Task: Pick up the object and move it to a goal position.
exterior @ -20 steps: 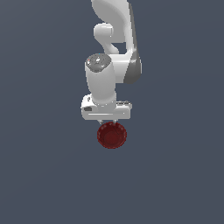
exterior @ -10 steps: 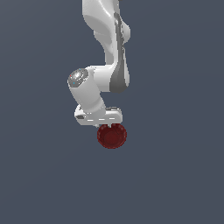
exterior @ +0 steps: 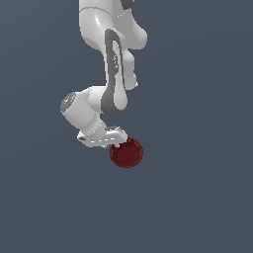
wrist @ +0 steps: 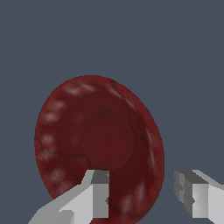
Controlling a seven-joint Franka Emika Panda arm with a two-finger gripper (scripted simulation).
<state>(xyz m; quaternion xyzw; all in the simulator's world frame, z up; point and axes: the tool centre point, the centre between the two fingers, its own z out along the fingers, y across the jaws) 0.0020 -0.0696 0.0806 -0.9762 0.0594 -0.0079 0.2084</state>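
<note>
The object, a small dark red round bowl (exterior: 127, 153) with a ribbed rim, lies on the flat grey ground in the exterior view. My white gripper (exterior: 117, 143) is tilted and low at the bowl's edge on the exterior view's left. In the wrist view the bowl (wrist: 96, 140) fills the middle. My gripper (wrist: 146, 190) is open and straddles the bowl's rim. One fingertip (wrist: 100, 192) is over the bowl's inside and the other fingertip (wrist: 192, 197) is outside the rim. A clear gap shows between the outer finger and the rim.
Only plain grey ground (exterior: 197, 197) surrounds the bowl. The white arm (exterior: 111, 74) rises from the wrist toward the top of the exterior view.
The wrist and hand have swung toward the exterior view's left and tilted. The upper arm has leaned over. The bowl has stayed where it was.
</note>
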